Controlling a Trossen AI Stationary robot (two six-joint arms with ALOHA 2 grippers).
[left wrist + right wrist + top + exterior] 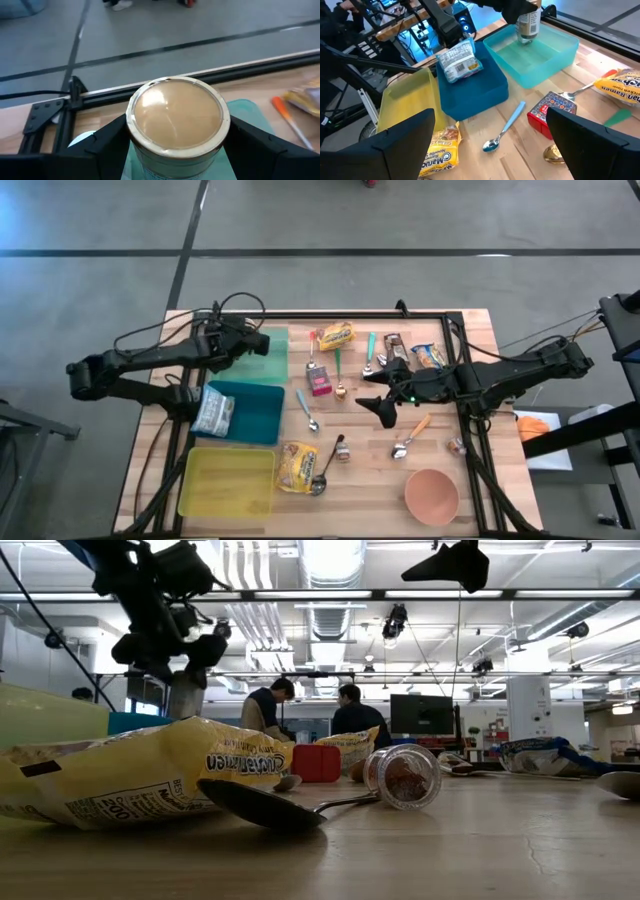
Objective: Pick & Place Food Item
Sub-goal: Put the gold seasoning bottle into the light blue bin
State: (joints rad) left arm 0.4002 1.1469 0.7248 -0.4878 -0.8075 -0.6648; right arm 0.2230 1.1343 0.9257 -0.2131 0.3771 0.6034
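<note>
Jar (175, 120) clamped between left tool (175, 150) fingers, above light teal bin (535, 55)

Bright, even overhead light; soft focus.

Grey concrete floor (330, 220) crossed by dark lines; ceiling strip lights (330, 595) above two people (305, 710) at a monitor (422, 713).

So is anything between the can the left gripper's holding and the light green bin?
Nothing visible. The left gripper holds the can upright just above the light green bin, whose floor beneath it is bare.
</note>
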